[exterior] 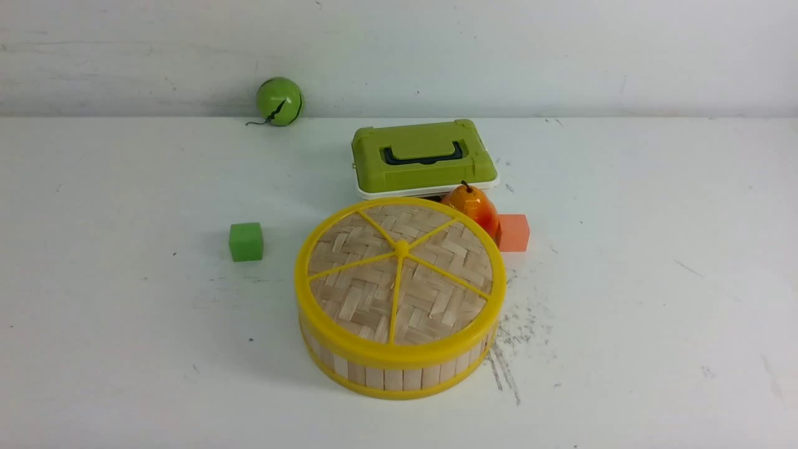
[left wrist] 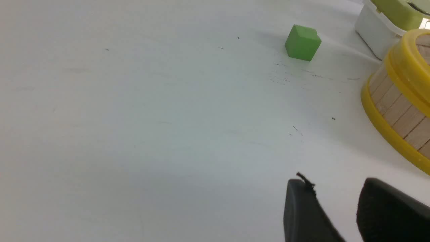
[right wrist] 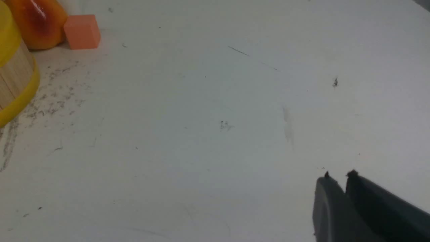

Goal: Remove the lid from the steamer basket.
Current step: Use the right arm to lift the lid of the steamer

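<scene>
Lid (exterior: 399,274) on steamer basket (exterior: 399,375); right gripper (right wrist: 338,175) closed, left gripper (left wrist: 334,183) ajar, empty.

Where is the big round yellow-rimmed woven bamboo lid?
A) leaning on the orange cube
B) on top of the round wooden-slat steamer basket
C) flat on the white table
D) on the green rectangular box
B: the yellow-rimmed bamboo lid sits level on the slat-walled steamer basket, covering its top.
</scene>
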Controlling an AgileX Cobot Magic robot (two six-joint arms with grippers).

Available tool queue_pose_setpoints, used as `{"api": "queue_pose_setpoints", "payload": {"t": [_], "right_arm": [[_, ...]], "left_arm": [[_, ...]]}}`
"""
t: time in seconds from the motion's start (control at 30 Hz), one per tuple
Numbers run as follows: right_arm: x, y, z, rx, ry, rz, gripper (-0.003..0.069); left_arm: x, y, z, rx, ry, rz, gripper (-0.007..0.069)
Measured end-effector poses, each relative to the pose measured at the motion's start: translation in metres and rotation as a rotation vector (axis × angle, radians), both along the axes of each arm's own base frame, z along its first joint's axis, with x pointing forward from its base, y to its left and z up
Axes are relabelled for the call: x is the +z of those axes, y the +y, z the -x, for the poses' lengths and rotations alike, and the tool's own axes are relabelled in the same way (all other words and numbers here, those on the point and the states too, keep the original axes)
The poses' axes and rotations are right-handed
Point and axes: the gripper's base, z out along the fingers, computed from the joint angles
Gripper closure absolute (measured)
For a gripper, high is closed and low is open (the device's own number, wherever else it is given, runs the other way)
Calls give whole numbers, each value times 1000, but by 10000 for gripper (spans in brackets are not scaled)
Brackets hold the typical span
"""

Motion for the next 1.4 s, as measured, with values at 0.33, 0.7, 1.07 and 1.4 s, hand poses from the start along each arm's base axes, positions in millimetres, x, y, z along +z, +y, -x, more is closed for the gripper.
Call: {"api": "queue_pose_setpoints", "payload": {"t": [0.33,0.7,1.07,1.4], "right_arm": [[0,0,0,0,0,0,578],[0,0,0,0,0,0,566],[0,0,0,0,0,0,552],[0,1,0,-2,-4,-51,540]], "left_arm": [[0,0,0,0,0,-1,386],[0,0,0,0,0,-1,386],[0,0,0,0,0,-1,386],[0,0,0,0,0,-1,386]]}}
